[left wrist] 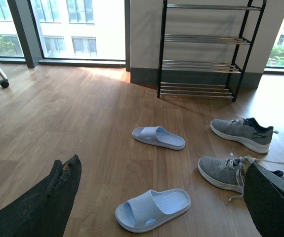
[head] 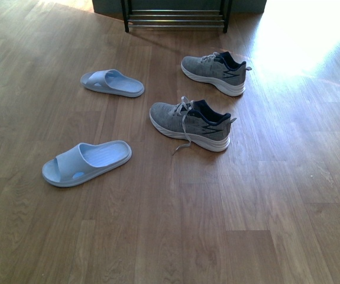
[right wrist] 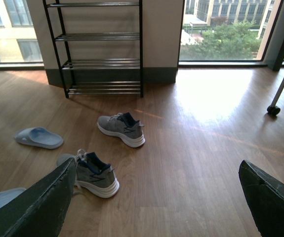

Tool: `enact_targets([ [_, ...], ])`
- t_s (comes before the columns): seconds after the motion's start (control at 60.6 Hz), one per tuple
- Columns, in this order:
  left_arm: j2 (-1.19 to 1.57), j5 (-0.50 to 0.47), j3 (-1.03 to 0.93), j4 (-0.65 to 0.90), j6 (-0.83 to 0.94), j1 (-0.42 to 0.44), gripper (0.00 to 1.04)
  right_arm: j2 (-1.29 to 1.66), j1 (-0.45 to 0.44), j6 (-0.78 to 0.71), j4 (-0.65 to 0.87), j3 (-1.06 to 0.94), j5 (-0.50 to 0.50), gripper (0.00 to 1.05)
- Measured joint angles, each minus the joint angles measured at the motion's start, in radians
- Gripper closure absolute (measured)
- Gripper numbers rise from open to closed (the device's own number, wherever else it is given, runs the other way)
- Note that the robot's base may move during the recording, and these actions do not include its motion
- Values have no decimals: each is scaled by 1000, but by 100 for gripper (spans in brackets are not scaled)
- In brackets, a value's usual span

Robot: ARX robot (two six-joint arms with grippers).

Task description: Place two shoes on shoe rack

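L to R in front view: near slide (head: 87, 164) and far slide (head: 112, 83) lie apart on wood floor (head: 158, 236). Right of them, 2 sneakers stand upright on floor, toes pointing left. Near sneaker (head: 190, 125) has a lace (head: 181, 142) trailing loose. Far sneaker (head: 214, 72) sits behind it, nearer rack (head: 175, 18) at back, not on it. L gripper (left wrist: 160, 168) is spread wide, holding nothing. R gripper (right wrist: 156, 170) is also wide, holding nothing.
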Motion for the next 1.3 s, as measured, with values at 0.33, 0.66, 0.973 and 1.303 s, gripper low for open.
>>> enact_targets([
  [0.33,0,0,0,0,0,0,9,0,0,0,0,0,0,9],
  [0.66,0,0,0,0,0,0,9,0,0,0,0,0,0,9],
  [0.973,0,0,0,0,0,0,9,0,0,0,0,0,0,9],
  [1.303,0,0,0,0,0,0,9,0,0,0,0,0,0,9],
])
